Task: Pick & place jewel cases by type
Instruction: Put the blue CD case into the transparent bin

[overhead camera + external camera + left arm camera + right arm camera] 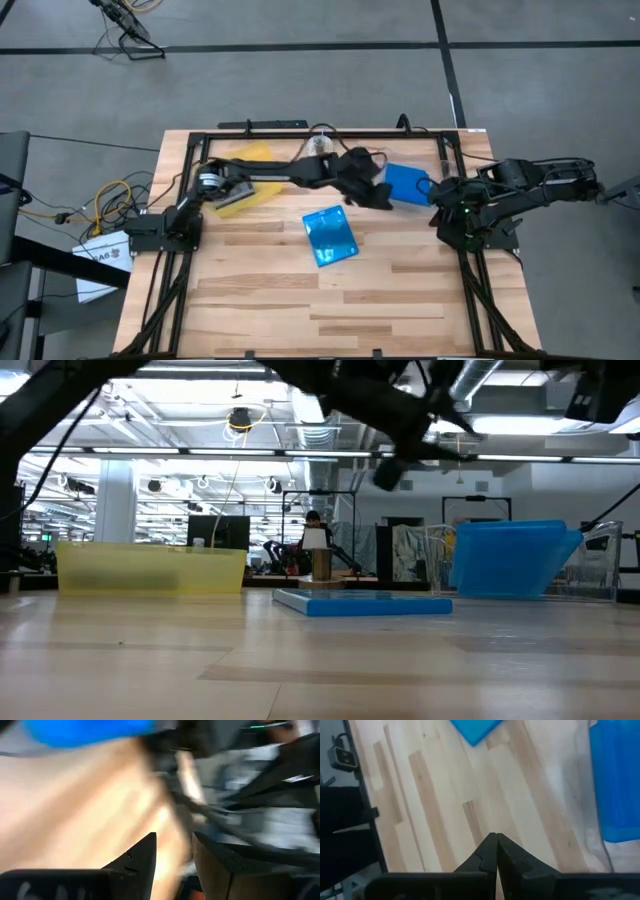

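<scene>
One bright blue jewel case (pixel 330 236) lies flat on the table's middle, also seen in the low view (pixel 365 603) and the right wrist view (pixel 475 729). A second blue jewel case (pixel 404 183) leans inside the clear bin (pixel 600 565) at the far right (pixel 510 558). My left gripper (pixel 382 196) hangs in the air between the two blue cases, open and empty (pixel 174 857). My right gripper (pixel 496 851) is shut and empty, held above the table near its right side. A grey case shows in the yellow tray.
A yellow translucent tray (pixel 243 172) stands at the far left (pixel 150 570), partly under the left arm. The clear bin (pixel 590 837) stands at the far right. Bare wood lies toward the near edge (pixel 320 310). A person sits in the room beyond (pixel 314 525).
</scene>
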Motion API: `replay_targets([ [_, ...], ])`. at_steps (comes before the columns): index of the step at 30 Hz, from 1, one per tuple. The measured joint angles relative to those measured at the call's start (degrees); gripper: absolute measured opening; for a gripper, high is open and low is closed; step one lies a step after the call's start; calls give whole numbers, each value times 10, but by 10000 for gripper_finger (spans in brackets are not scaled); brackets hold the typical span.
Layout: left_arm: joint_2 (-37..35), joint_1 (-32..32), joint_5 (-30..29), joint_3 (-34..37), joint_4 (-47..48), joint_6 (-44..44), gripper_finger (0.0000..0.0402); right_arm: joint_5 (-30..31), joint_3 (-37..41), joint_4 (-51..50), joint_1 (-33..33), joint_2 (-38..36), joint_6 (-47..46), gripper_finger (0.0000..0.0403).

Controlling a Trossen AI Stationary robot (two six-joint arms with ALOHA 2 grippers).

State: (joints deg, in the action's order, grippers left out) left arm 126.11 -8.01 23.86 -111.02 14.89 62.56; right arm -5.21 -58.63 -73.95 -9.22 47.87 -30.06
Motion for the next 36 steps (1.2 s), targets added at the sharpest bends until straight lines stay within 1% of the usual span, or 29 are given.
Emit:
replay_targets([
  [3,-36,7,-71,0,127,-58,119,17,0,0,7,1,-1,0],
  [5,-55,13,-103,0,183,-76,119,22,5,7,14,1,-6,0],
  [8,-80,21,-135,0,255,-96,119,19,28,39,25,6,-24,0],
  [13,-104,35,-190,0,379,-96,119,4,60,91,27,29,-29,0],
  [16,-112,45,-209,0,443,-86,119,4,67,113,25,48,-26,0],
  [19,-117,56,-214,0,488,-71,119,4,67,137,26,71,-11,0],
  [24,-117,73,-216,1,522,-48,119,6,67,189,26,109,1,0],
  [28,-118,81,-216,20,523,-29,119,6,67,211,26,143,12,0],
  [32,-135,85,-202,67,512,-4,119,6,67,214,26,182,28,0],
  [36,-180,88,-185,151,459,32,119,6,67,223,26,214,40,0],
])
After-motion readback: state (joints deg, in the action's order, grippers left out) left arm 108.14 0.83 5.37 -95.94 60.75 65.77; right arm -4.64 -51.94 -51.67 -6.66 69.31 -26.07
